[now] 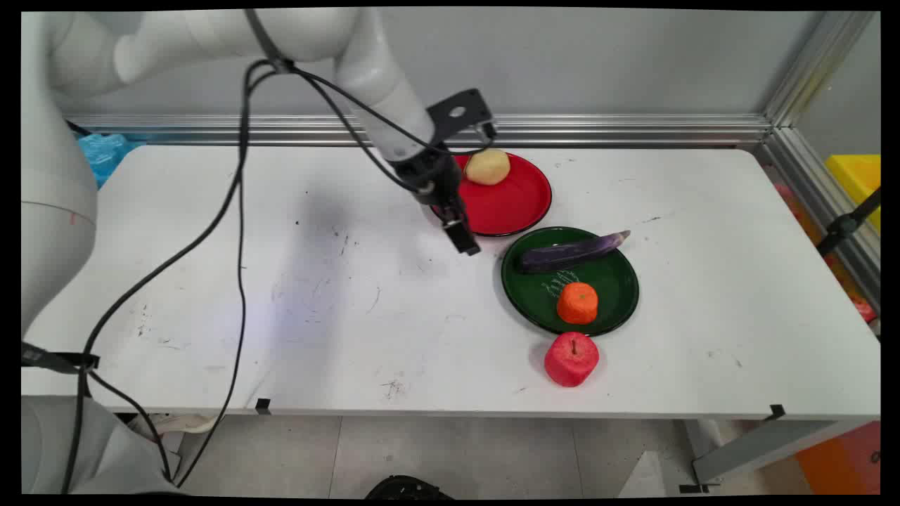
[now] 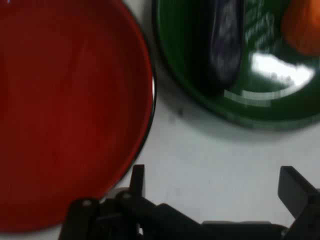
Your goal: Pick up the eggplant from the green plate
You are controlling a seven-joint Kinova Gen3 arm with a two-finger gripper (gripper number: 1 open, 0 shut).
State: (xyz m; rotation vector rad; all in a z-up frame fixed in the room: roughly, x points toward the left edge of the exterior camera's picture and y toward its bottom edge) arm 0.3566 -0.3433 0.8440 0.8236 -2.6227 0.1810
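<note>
My gripper (image 1: 465, 241) hangs low over the white table, at the near left rim of the red plate (image 1: 517, 207). It is open and holds nothing, as the hand view shows my gripper (image 2: 215, 187) over bare table. A yellowish potato (image 1: 487, 167) lies at the back of the red plate (image 2: 70, 110). To the right is a green plate (image 1: 622, 281) with a purple eggplant (image 1: 569, 253) and an orange fruit (image 1: 577, 303) on it. The hand view shows the green plate (image 2: 250, 107), the eggplant (image 2: 225, 45) and the orange fruit (image 2: 302, 25). A red apple (image 1: 571, 359) sits on the table in front of the green plate.
An aluminium rail (image 1: 633, 130) runs along the table's back edge and down its right side. A blue object (image 1: 105, 151) lies beyond the back left corner. A yellow box (image 1: 858, 176) stands off the table at the right. Black cables (image 1: 239, 211) hang from the arm.
</note>
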